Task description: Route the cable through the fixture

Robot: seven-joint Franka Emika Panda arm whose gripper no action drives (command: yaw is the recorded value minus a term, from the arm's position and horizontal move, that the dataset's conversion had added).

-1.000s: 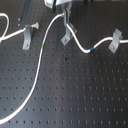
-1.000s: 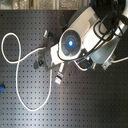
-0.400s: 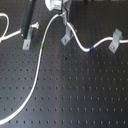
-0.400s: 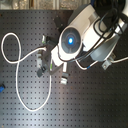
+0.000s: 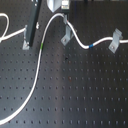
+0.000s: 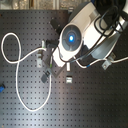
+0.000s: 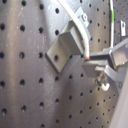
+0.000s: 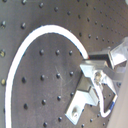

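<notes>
While you hold the cable (image 5: 44,36) just above the middle fixture (image 5: 65,37) near the top centre of the first exterior view, the step is laying it in the slot; next, press it down gently; the gripper (image 7: 88,58) has its jaws clamped on the cable beside the clip in the first wrist view; since the earlier frame, the arm has turned the gripper counterclockwise over the black worktop (image 5: 75,90).

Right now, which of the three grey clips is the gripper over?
The middle clip in the first exterior view: the gripper hangs just above it, with the cable arching past it. The first exterior view's left clip and right clip stand apart from it.
</notes>
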